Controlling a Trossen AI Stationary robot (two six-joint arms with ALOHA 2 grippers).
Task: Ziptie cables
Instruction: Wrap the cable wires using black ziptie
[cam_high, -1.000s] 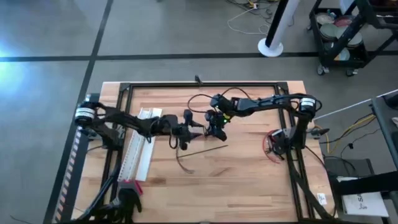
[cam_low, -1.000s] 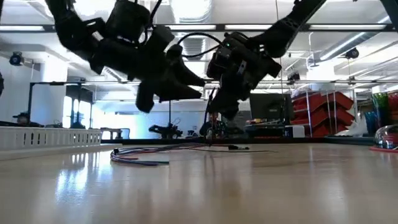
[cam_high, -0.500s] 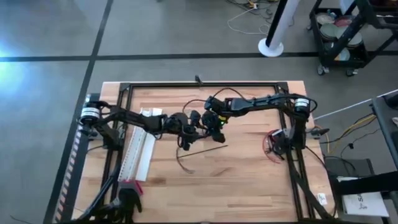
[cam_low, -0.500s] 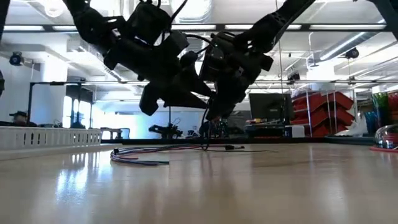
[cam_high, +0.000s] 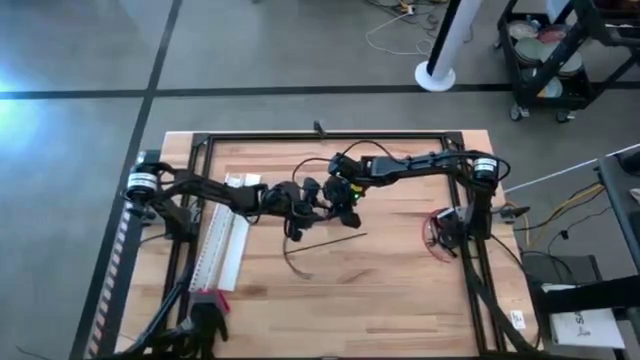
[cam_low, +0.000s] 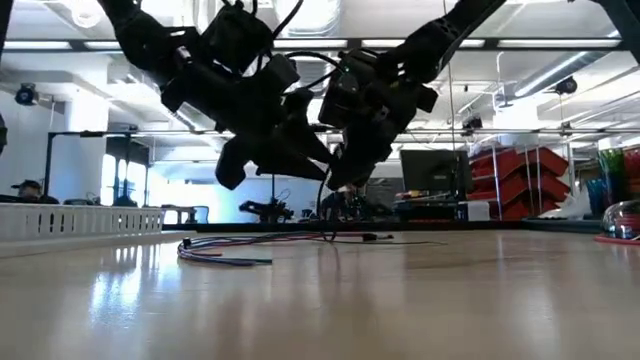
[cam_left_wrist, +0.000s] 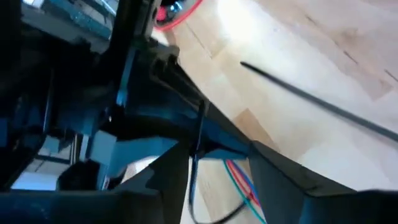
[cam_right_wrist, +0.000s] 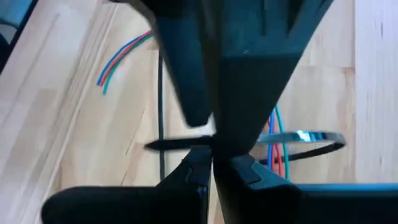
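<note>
The cables (cam_high: 292, 258) lie on the table in a curved bundle of red, blue and green wires (cam_low: 225, 252), below and just nearer than both grippers. A thin black ziptie (cam_low: 327, 205) hangs from my right gripper (cam_high: 345, 198) down to the table beside them. My right gripper (cam_right_wrist: 211, 163) is shut on it above the table's middle. My left gripper (cam_high: 322, 205) is close against the right one. Its fingers (cam_left_wrist: 168, 180) stand open on either side of the ziptie (cam_left_wrist: 198, 134). Whether they touch it cannot be told. My right gripper pinches the black ziptie between its two fingertips. One stretch of the strip (cam_right_wrist: 171, 144) sticks out sideways from them and a curved part (cam_right_wrist: 311, 142) shows on the other side, by the cables. The fingers slant down from the table's right side. The strip hangs below them.
A long white slotted strip (cam_high: 225, 250) lies along the table's left side. A red ring with wires (cam_high: 438, 235) sits by the right arm's base. A thin dark strand (cam_high: 335, 242) lies on the wood next to the cables. Black frame rails (cam_high: 320, 137) border the work area.
My left gripper has moved toward the table's right edge, up against my right gripper. My right gripper has shifted a little toward the left, with the ziptie hanging below it. The cables have stayed where they were.
</note>
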